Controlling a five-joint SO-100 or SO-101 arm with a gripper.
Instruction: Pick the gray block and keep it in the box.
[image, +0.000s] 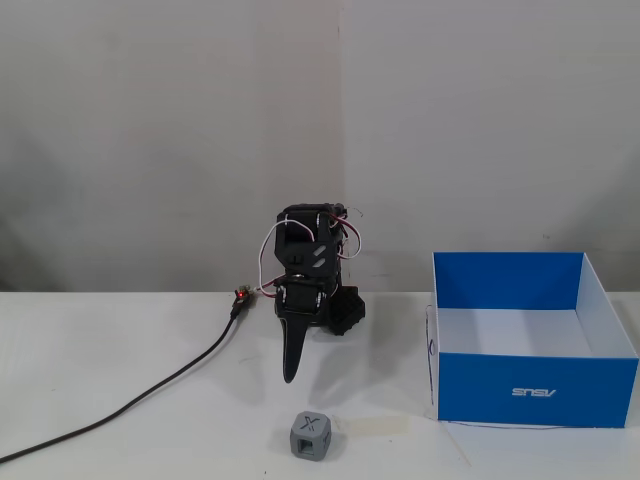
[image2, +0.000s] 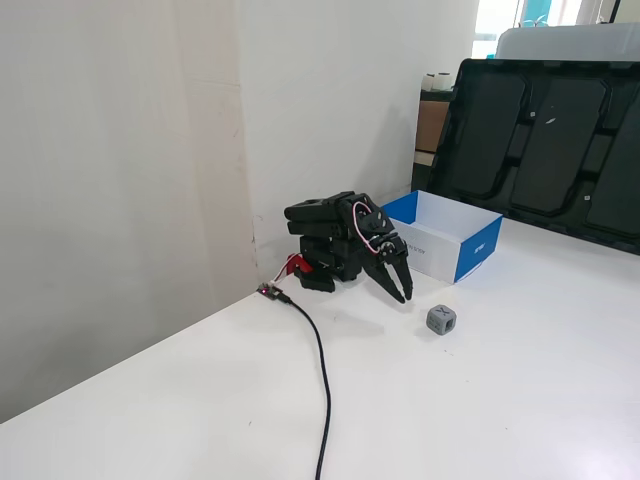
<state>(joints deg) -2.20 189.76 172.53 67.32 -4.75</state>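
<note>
The gray block (image: 311, 436) (image2: 441, 320) sits on the white table with an X on its top face. My gripper (image: 291, 376) (image2: 403, 296) hangs just above the table, fingers pointing down and shut with nothing between them; the arm is folded low over its base. The block lies a short way in front of the fingertips, nearer the camera in the fixed view that faces the arm. The box (image: 535, 388) (image2: 478, 252), blue outside and white inside, stands open-topped to the right of the arm, and nothing shows inside it.
A black cable (image: 150, 395) (image2: 322, 370) runs from the arm's base across the table toward the front left. A pale strip of tape (image: 375, 425) lies beside the block. A large black panel (image2: 550, 140) leans behind the box.
</note>
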